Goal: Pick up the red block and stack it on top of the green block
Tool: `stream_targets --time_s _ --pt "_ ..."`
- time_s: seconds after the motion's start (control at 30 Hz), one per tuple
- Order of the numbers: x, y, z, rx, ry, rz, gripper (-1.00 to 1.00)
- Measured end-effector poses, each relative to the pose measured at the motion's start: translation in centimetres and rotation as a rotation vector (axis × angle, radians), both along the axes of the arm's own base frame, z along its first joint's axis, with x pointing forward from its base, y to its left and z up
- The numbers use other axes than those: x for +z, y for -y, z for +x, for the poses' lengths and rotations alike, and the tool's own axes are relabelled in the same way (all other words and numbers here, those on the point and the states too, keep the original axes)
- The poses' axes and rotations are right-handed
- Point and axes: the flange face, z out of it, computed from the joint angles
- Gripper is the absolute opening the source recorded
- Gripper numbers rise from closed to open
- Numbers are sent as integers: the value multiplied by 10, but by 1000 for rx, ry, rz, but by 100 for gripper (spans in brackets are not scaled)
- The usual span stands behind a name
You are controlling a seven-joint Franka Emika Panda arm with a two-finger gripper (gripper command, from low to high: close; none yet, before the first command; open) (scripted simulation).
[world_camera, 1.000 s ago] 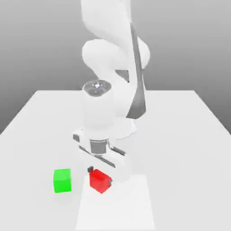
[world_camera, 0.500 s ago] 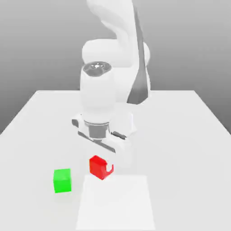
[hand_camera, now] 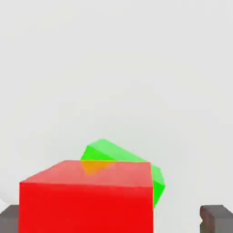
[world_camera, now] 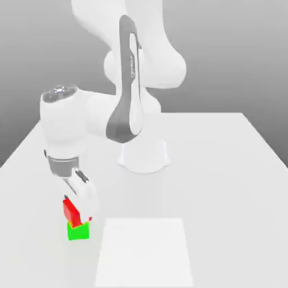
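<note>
Red block (world_camera: 71, 212) carried over onto green block (world_camera: 78, 231); gripper (world_camera: 79, 212) spread wide; skewed seating may topple it.

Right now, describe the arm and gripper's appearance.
The arm is glossy white with rounded, bulbous links, a dark grey strip bearing faint lettering along one link, and a silvery cap on the wrist joint. The gripper has a white body and dark grey fingertips.

red block (world_camera: 71, 212) now atop green block (world_camera: 79, 230)
</note>
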Motion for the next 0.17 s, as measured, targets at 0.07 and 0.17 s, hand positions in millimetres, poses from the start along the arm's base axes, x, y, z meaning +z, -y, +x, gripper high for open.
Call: stream_targets --time_s 0.07,0.17 --pt "1 0 0 0 -1 0 100" --pt "25 1 1 -2 -1 1 100"
